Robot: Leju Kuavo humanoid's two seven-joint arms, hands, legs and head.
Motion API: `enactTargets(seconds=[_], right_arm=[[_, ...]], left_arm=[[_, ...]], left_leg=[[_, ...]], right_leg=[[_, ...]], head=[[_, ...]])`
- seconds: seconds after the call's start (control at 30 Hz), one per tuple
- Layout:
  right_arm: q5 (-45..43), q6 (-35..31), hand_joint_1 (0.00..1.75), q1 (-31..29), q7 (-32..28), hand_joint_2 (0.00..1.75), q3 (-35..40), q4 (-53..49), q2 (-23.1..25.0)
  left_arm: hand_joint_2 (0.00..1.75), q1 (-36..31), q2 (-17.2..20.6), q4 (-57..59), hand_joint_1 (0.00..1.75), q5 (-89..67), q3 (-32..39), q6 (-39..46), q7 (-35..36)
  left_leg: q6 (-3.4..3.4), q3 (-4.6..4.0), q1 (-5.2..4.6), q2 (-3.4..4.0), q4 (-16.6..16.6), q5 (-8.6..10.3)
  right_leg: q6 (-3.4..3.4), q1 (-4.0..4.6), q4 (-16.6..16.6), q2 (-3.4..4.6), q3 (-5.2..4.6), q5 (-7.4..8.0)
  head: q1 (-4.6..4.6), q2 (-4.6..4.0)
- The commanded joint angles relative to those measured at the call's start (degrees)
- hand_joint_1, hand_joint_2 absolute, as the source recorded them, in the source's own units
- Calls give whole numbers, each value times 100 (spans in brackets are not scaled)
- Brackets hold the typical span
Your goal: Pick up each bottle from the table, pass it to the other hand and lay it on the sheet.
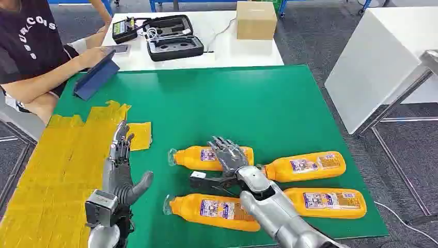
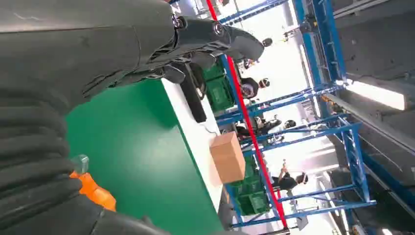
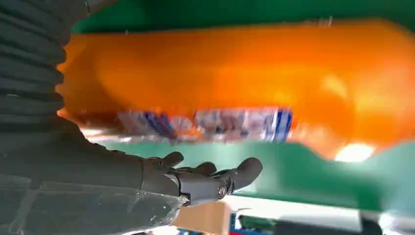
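Right robot hand (image 1: 229,155) partly hiding bottle (image 1: 199,157)

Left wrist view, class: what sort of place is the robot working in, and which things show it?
Probably a factory hall or warehouse-style test floor: blue steel racking, stacked green crates and a cardboard box on a white bench.

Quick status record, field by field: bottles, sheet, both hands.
bottles: four orange bottles lying on the green table; far-left one under the right hand
sheet: yellow sheet on the table's left side, no bottle on it
right hand: fingers spread over the far-left bottle, not yet closed on it
left hand: open, upright beside the sheet
person: seated at the far-left corner
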Motion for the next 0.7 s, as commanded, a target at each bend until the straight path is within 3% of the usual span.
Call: enactTargets(seconds=[0.03, 0.17, 0.2, 0.27, 0.3, 0.37, 0.7], right_arm=[[224, 168, 0, -554, 240, 175, 643, 1071, -103], [234, 437, 0, -799, 315, 175, 764, 1583, -61], [216, 464, 16, -832, 379, 175, 743, 1675, -50], [216, 501, 145, -867, 449, 175, 733, 1801, -40], [196, 536, 168, -876, 475, 175, 714, 1865, -34], [164, 528, 175, -887, 499, 175, 679, 1936, -23], [113, 586, 171, -910, 596, 175, 620, 2057, 33]], left_arm=[[175, -181, -6, 374, 0, 26, 9, 54, 39], [175, -164, 5, 365, 0, 46, 34, 72, 68], [175, -166, 6, 374, 0, 51, 36, 70, 74], [175, -160, 3, 379, 0, 55, 35, 72, 81], [175, -154, 3, 382, 0, 57, 33, 71, 89], [175, -156, -1, 394, 0, 57, 27, 80, 95], [175, -177, 1, 423, 0, 47, -12, 75, 132]], left_leg=[[0, 16, -2, 9, -4, -5], [0, 20, -2, 11, -6, -5], [0, 25, -2, 11, -7, -6], [0, 18, -2, 3, -5, -1], [0, 27, -2, 4, -8, -3], [0, 24, -2, 3, -6, -1], [0, 43, -1, -1, -7, -1]], right_leg=[[0, -1, -5, -1, 17, -5], [0, -1, -7, -2, 21, -5], [0, 0, -9, -5, 26, -6], [0, -1, -6, -7, 18, -3], [-1, 0, -9, -10, 27, -5], [0, -1, -8, -6, 23, -2], [0, 0, -9, -10, 42, -3]], head=[[0, 0], [0, 0], [0, 0], [0, 0], [0, 0], [-2, 0], [-2, 0]])
